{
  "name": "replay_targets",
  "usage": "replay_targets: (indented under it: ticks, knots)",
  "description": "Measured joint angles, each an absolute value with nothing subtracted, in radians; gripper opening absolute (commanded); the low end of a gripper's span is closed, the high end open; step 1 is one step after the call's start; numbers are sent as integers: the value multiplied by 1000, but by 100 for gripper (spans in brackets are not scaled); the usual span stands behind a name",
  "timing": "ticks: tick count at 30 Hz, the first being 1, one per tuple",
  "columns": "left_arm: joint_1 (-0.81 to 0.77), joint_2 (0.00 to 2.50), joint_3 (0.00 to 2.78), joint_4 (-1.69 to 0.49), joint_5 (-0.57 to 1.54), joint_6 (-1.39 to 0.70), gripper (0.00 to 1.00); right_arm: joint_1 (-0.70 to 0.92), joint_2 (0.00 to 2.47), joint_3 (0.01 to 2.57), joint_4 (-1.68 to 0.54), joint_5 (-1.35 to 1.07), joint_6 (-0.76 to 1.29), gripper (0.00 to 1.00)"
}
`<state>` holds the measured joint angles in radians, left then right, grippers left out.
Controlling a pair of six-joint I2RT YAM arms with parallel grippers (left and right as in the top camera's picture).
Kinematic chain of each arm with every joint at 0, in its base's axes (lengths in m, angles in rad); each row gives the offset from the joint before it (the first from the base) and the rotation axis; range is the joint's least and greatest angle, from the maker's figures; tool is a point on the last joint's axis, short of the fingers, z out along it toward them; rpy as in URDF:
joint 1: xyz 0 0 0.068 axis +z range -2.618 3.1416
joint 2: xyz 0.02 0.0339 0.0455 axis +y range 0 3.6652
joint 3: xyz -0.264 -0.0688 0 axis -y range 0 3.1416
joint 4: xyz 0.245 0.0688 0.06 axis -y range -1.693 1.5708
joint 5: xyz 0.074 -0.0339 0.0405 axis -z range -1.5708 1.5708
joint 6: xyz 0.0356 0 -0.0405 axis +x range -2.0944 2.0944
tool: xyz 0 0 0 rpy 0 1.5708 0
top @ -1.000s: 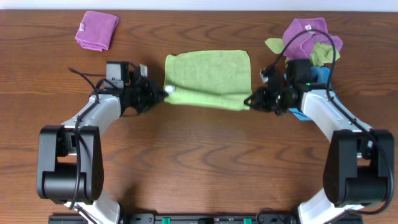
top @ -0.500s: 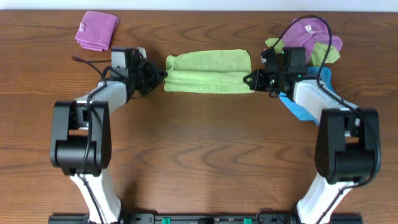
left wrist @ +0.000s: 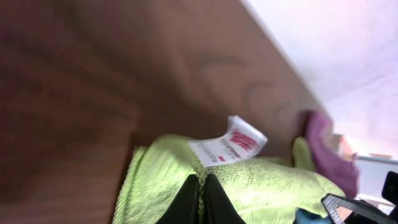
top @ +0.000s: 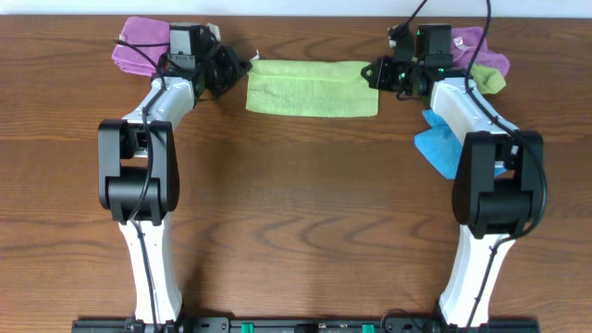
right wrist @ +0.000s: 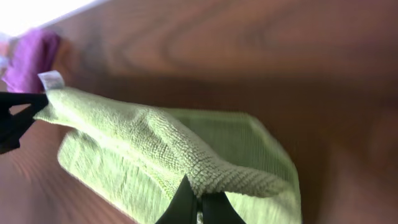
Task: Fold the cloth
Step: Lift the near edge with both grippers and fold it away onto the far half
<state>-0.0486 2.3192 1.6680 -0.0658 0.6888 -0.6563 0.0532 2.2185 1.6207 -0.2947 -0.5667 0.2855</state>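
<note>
lime-green cloth (top: 312,88) lying as a folded strip near far edge of table (top: 296,213), left gripper (top: 242,67) clamped on its corner by white tag (left wrist: 229,142), right gripper (top: 371,72) clamped on opposite corner

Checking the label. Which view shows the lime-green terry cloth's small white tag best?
Left wrist: the small white tag is large, red print visible. Right wrist shows it tiny at the lime-green cloth's far corner; overhead, a speck.
</note>
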Motion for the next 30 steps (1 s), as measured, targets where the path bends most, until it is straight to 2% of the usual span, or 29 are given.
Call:
replay_targets:
  ticks: [9,15,16,17,18,24,30]
  knots:
    - [-41,2318,1673,-331,735,-517,6,72,2219,1621,-476,-595,281,1]
    - [-38,2308,1673,-394,686,-452,6,72,2219,1621,-511,-585,280,1]
    - [-38,2307,1673,-394,679,-447,14,72,2219,1621,-511,-583,280,11]
    - [-38,2306,1673,-394,672,-438,33,72,2219,1621,-512,-580,280,37]
    - [-38,2305,1673,-394,664,-434,45,72,2219,1621,-512,-574,277,59]
    - [-34,2304,1675,-394,657,-414,51,72,2219,1622,-514,-564,261,73]
    - [-31,2251,1765,-459,679,-354,55,72,2186,1713,-603,-514,189,79]
